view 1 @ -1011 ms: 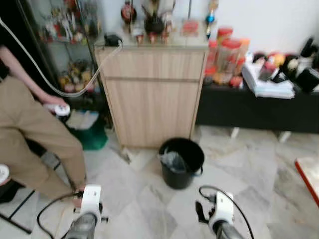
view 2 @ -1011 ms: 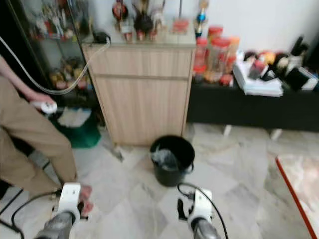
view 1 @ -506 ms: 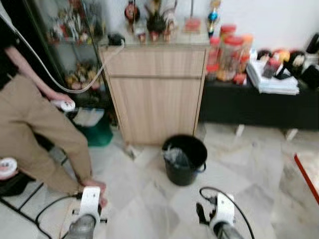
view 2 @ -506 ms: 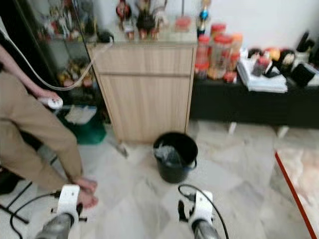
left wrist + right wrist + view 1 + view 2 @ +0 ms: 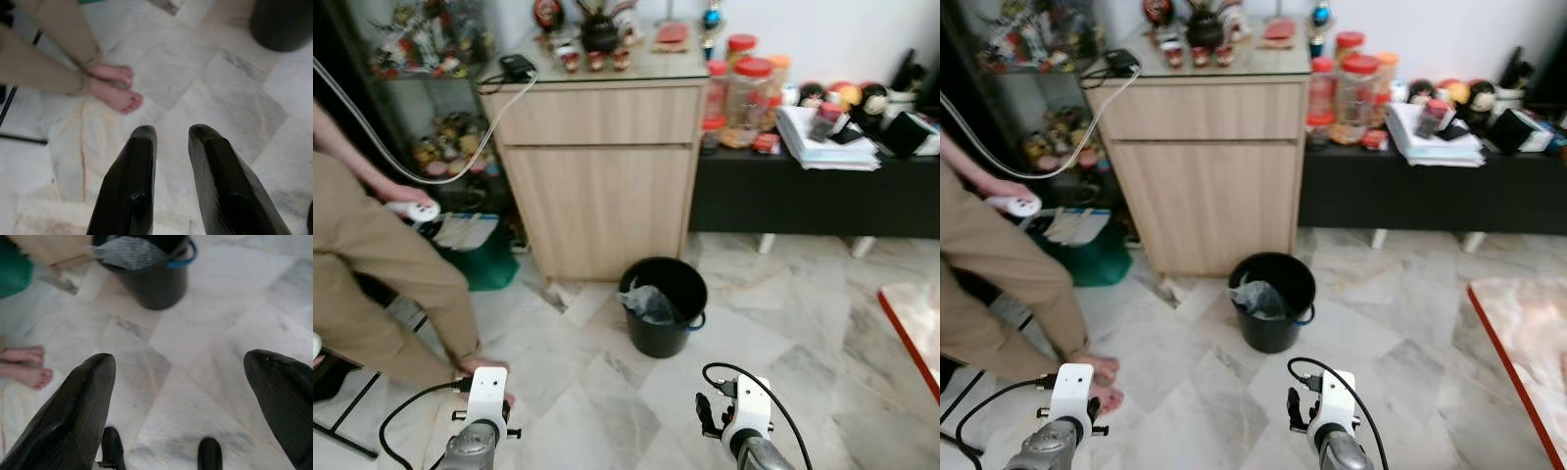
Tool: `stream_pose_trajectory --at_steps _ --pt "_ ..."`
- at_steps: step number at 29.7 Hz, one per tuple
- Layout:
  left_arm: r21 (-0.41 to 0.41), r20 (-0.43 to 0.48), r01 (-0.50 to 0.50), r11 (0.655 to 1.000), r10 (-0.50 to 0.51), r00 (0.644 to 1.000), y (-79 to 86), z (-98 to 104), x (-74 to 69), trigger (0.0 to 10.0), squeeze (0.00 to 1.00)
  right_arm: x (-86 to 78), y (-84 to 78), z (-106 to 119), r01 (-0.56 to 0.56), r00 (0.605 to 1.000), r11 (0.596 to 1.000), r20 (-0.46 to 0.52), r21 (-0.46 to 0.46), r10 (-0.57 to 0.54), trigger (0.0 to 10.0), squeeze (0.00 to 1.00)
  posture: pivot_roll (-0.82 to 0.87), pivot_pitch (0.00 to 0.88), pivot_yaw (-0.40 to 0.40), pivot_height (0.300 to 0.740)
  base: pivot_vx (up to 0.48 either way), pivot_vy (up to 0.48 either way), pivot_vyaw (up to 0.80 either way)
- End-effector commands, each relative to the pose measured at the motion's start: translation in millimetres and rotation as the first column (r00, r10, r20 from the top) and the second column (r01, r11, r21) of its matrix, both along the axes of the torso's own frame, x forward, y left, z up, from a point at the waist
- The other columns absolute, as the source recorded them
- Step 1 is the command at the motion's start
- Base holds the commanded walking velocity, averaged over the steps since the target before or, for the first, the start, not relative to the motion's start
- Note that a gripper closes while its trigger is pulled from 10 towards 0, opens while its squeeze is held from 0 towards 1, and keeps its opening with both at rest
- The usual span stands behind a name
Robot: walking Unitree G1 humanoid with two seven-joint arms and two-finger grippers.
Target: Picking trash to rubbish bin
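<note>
Our whole outlook has shifted over the last second: the wooden cabinet [image 5: 599, 166] and the low black bench [image 5: 813, 201] beside it now sit sharper and squarer before us, which we read as our own head and body moving and settling, not the furniture. The person [image 5: 372, 264] on our left remains there in tan trousers, bare feet on the marble floor [image 5: 783, 323], one hand holding a small white device [image 5: 411, 211]. The black rubbish bin [image 5: 662, 305] stands on the floor just in front of the cabinet, with crumpled grey trash [image 5: 646, 302] already lying inside it. We judge that this piece is binned and that we are backing off or looking for more. Our left gripper [image 5: 171, 142] hangs low over bare tiles near the feet, jaws slightly apart and holding nothing; our right gripper [image 5: 183, 377] points toward the bin, jaws spread wide and empty.
</note>
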State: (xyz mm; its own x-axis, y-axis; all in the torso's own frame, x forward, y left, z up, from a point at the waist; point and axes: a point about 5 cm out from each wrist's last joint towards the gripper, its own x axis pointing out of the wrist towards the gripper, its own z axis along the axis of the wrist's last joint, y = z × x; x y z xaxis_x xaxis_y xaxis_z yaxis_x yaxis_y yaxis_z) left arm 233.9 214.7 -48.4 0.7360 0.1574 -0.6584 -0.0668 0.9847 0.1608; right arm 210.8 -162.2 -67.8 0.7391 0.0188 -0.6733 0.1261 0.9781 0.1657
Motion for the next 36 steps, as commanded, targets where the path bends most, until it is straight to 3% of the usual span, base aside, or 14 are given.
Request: stream_pose_trajectory --at_steps 1,36 --pt "0.008 -0.005 0.005 1.0 -0.005 1.0 -0.2 0.5 1.3 10.0 0.0 -4.5 -1.7 -2.7 0.006 1.0 1.0 -0.021 -0.005 -0.007 10.0 0.0 0.0 0.0 0.018 0.74 0.0 0.0 -0.8" --pt "0.0 -0.006 -0.009 1.0 0.009 1.0 -0.4 0.7 1.9 10.0 0.0 -5.6 -9.0 -3.1 0.011 0.999 0.998 -0.033 -0.056 -0.012 10.0 0.0 -0.01 0.0 0.013 0.74 0.0 0.0 -0.8"
